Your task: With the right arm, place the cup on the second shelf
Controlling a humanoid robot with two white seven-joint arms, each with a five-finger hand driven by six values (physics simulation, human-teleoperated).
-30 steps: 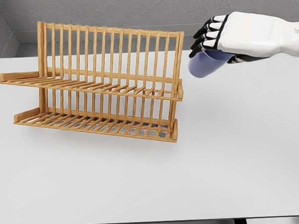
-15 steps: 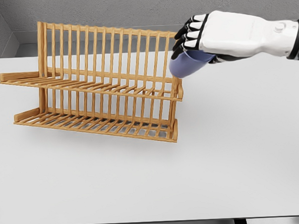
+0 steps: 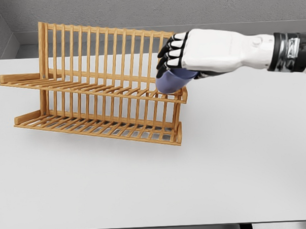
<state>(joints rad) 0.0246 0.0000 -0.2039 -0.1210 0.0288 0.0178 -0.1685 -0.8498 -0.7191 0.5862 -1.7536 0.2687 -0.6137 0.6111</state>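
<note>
On a white desk (image 3: 236, 161) stands one wooden dish rack (image 3: 98, 91) with two slatted shelves — a lower shelf (image 3: 97, 127) near the desk surface and an upper shelf (image 3: 91, 89) above it — backed by a row of upright bars. Over the upper shelf's right end, the right robot hand (image 3: 183, 55), its white arm entering from the picture's right, has its dark fingers (image 3: 166, 55) curled over a single blue cup (image 3: 172, 80). That cup hangs tilted beneath the palm, its lower edge at or just above the slats — contact cannot be told. Behind the desk runs a grey wall (image 3: 138, 8).
</note>
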